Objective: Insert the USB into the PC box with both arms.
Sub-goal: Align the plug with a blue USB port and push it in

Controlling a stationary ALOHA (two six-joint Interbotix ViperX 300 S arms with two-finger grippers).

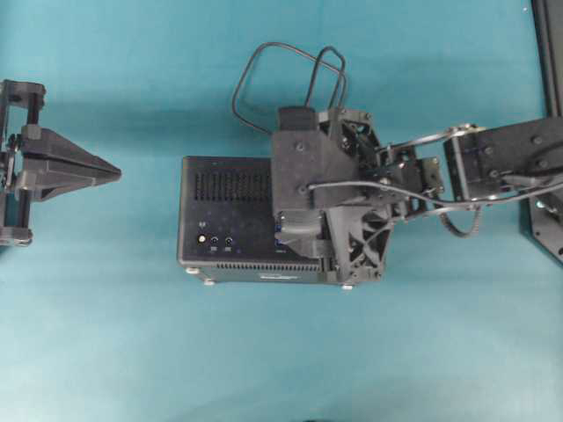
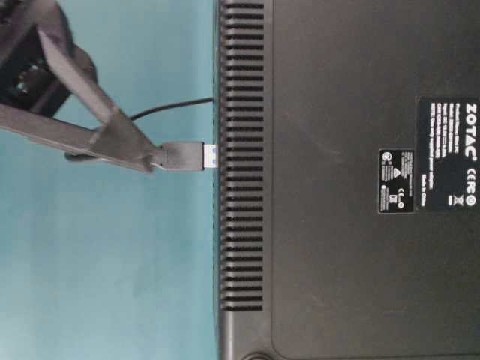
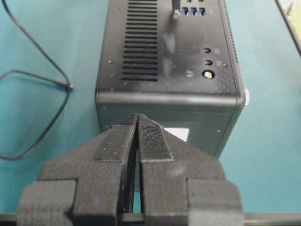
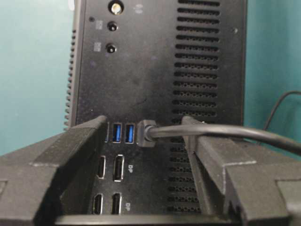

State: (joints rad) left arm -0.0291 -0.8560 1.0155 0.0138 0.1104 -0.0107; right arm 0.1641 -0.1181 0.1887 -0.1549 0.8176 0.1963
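The PC box (image 1: pixel 227 220) lies on a teal bench (image 1: pixel 106 334), port face up, with the right gripper (image 4: pixel 146 136) directly above it. Its fingers (image 4: pixel 207 150) stand wide, one on each side of the USB (image 4: pixel 146 133) plug, which sits in a port beside three free blue ones; whether they touch it cannot be told. The cable loops away over the bench. The left gripper (image 3: pixel 137 136), fingers pressed together and empty, points at the box's end from well apart.
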